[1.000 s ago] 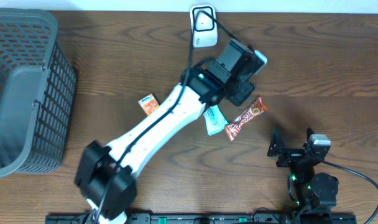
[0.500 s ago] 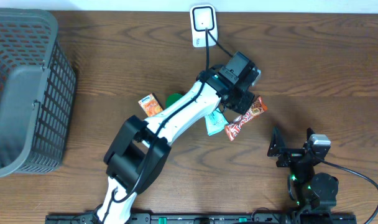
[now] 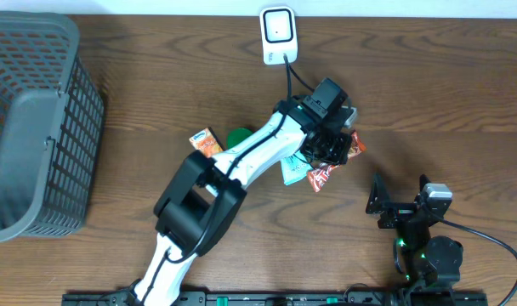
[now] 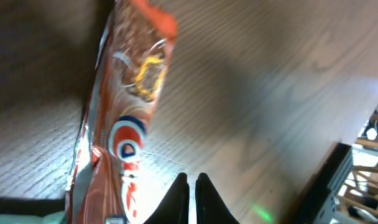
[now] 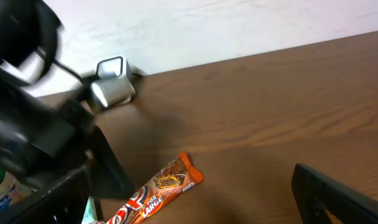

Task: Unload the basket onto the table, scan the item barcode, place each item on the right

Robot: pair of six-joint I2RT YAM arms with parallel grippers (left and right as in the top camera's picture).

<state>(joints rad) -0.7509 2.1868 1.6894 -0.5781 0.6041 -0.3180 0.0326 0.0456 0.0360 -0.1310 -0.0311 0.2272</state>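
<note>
- Two arms are sharing this table. The left arm (image 3: pixel 241 161) is stretching far across it, and the left gripper (image 4: pixel 190 182) is pressing its jaws together just beside the snack bar (image 4: pixel 133 93), with nothing plainly caught between them.
- Judging from that, the pick-up step is running without a sure hold. The next move is calling for the jaws to part, shift onto the wrapper and close across it.
- Far left, the mesh basket (image 3: pixel 37 127) is sitting well apart, showing only its grey floor.
- The right gripper (image 3: pixel 400 200) is waiting near the front edge, jaws wide apart, holding nothing.
- The white scanner (image 3: pixel 277 34) is standing at the back edge, awaiting the barcode.
- The snack bar is lying flat on the wood, touching a teal packet (image 3: pixel 290 172), with an orange packet (image 3: pixel 203 143) and a green item (image 3: pixel 237 136) lying beside the arm.
</note>
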